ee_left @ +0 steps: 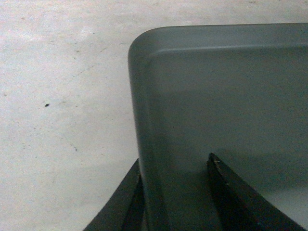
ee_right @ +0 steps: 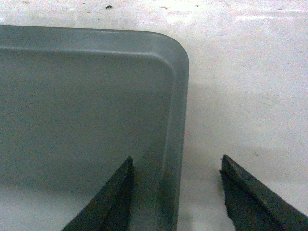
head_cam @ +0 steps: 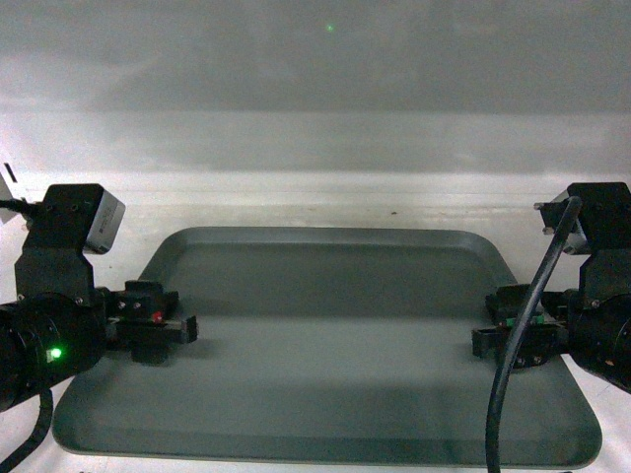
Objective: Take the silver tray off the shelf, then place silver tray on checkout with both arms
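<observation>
Two grippers, left and right, straddle the short rims of the grey tray lying on the shelf, jaws apart, poised to close before a level joint lift

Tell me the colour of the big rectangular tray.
Matte grey rectangular tray, plain inside; the head view shows it best.

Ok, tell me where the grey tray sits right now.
In the head view the grey tray lies flat on the white shelf, centred low, with the left gripper and right gripper straddling its side rims.
</observation>
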You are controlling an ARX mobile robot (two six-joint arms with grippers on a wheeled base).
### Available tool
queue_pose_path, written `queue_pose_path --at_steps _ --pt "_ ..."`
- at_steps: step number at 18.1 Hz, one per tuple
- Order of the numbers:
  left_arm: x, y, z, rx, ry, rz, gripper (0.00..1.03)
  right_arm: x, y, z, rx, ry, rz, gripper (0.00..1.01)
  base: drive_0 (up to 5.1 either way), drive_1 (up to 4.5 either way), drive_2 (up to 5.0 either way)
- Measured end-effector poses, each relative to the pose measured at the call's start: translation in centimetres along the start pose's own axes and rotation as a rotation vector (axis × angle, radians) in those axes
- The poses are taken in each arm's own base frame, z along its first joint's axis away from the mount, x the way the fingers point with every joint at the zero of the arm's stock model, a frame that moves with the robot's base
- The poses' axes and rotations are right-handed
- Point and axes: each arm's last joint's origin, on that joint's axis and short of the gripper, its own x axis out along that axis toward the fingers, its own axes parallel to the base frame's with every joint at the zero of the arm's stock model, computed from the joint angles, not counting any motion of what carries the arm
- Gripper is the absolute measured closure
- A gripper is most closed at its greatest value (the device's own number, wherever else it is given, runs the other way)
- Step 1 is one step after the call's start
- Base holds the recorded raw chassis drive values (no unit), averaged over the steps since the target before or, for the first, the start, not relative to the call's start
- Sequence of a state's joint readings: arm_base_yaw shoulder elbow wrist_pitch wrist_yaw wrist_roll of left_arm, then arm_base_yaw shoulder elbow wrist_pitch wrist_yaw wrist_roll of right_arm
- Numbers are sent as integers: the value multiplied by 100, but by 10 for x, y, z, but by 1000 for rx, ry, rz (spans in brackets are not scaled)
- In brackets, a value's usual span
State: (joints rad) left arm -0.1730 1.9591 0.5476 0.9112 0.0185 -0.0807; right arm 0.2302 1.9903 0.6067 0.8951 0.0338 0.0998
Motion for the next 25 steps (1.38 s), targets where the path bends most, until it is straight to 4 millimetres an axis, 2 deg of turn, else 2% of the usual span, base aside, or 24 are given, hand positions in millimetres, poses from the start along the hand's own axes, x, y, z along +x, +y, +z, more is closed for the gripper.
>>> queue_pose_path --at_steps 5,7,15,20,25 --pt "-2 3 -1 -24 -12 23 98 0 2 0 -3 -3 -8 83 0 0 0" --pt "-3 3 -1 -59 -14 22 99 -1 4 0 31 -9 -16 96 0 0 0" --pt "-10 -1 -3 -71 -14 14 99 -5 3 0 78 -13 -17 98 0 0 0" --pt "-23 -4 -1 -61 3 23 99 -15 4 2 74 -10 -20 98 0 0 0" --pt "-41 -8 21 -48 -51 20 100 -28 6 19 69 -46 -21 98 0 0 0"
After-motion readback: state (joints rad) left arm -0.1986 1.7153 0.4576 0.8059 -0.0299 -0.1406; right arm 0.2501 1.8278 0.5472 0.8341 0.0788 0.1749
